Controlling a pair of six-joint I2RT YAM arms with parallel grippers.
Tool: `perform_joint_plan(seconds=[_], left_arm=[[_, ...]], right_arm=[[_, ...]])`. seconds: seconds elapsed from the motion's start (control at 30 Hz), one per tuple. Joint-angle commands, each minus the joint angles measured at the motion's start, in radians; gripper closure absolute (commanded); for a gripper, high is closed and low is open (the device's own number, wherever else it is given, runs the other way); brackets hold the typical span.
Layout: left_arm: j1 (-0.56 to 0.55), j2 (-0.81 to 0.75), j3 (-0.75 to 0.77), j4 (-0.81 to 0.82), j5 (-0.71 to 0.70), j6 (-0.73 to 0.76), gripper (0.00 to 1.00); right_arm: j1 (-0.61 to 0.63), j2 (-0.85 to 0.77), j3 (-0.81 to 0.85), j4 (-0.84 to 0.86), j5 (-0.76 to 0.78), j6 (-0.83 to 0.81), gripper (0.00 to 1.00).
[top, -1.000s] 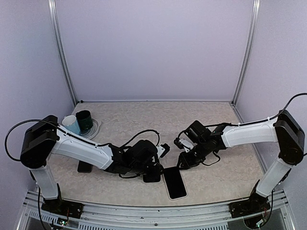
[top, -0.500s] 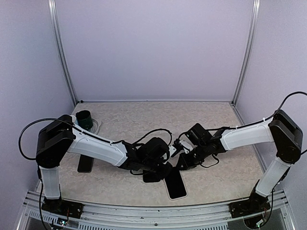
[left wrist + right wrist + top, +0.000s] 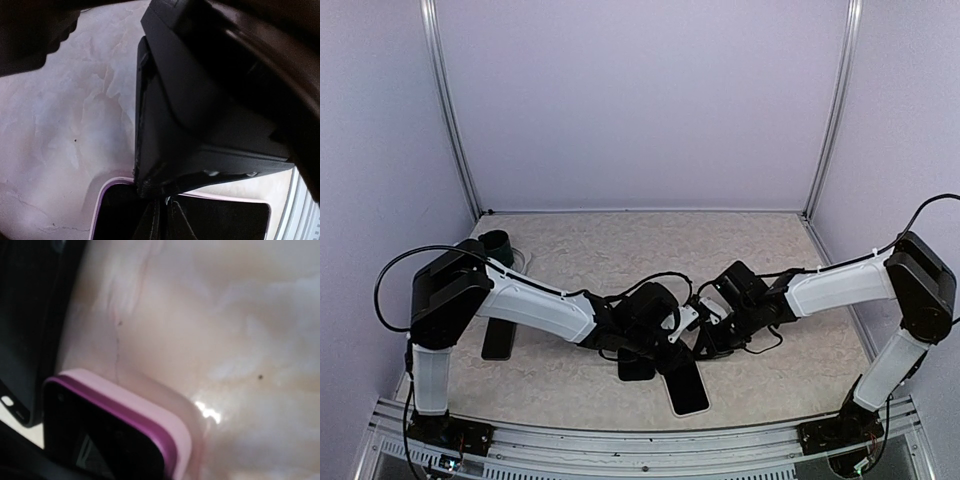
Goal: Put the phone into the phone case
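Note:
The phone [image 3: 688, 392], black screen up, lies inside the pink phone case [image 3: 671, 398] near the table's front edge. My left gripper [image 3: 663, 357] sits low over the phone's far end from the left. My right gripper [image 3: 706, 342] is close to that same end from the right. In the left wrist view the pink case rim [image 3: 98, 197] and the dark screen [image 3: 225, 220] lie just under a large black gripper body. In the right wrist view a case corner [image 3: 155, 422] frames the screen [image 3: 90, 445]. Neither gripper's opening shows.
A dark flat object [image 3: 497, 340] lies on the table at the left, beside my left arm. A dark green cup [image 3: 497, 243] stands at the back left. The metal front rail [image 3: 640, 440] runs just below the phone.
My left arm has swung right, bringing its gripper up to the phone's far end. My right gripper has shifted slightly lower toward the same end. The phone has not moved.

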Motion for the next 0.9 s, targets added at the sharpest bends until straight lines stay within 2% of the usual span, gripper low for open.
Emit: perform_joint_plan(seconds=[0.0, 0.17, 0.23, 0.33, 0.4, 0.47, 0.6, 0.67, 0.77, 0.87], left_arm=[[0.035, 0.160, -0.073, -0.321, 0.089, 0.004, 0.90], [0.033, 0.198, -0.053, -0.373, 0.094, -0.010, 0.91], [0.036, 0.158, -0.088, -0.321, 0.110, -0.021, 0.92], [0.063, -0.007, -0.155, -0.157, 0.152, -0.075, 0.90], [0.068, -0.129, -0.173, -0.061, 0.121, -0.099, 0.84], [0.066, -0.228, -0.187, 0.041, 0.061, -0.109, 0.72], [0.070, -0.383, -0.222, 0.121, -0.062, -0.131, 0.50], [0.077, -0.432, -0.226, 0.103, -0.133, -0.148, 0.45], [0.102, -0.453, -0.212, 0.019, -0.235, -0.189, 0.43], [0.121, -0.457, -0.222, -0.023, -0.279, -0.217, 0.42]], right_arm=[[-0.009, 0.068, -0.024, -0.022, 0.088, -0.001, 0.94], [-0.001, 0.054, -0.032, -0.034, 0.087, 0.003, 0.94], [0.000, 0.012, -0.034, -0.040, 0.091, 0.006, 0.92], [0.014, -0.063, -0.008, -0.096, 0.169, 0.022, 0.80], [0.050, -0.088, 0.034, -0.176, 0.289, 0.039, 0.64], [0.092, -0.100, 0.061, -0.237, 0.361, 0.070, 0.49], [0.181, -0.104, 0.090, -0.305, 0.455, 0.167, 0.03], [0.236, -0.086, 0.130, -0.358, 0.493, 0.220, 0.01], [0.314, -0.024, 0.210, -0.415, 0.501, 0.284, 0.01], [0.363, 0.067, 0.263, -0.484, 0.511, 0.331, 0.01]])
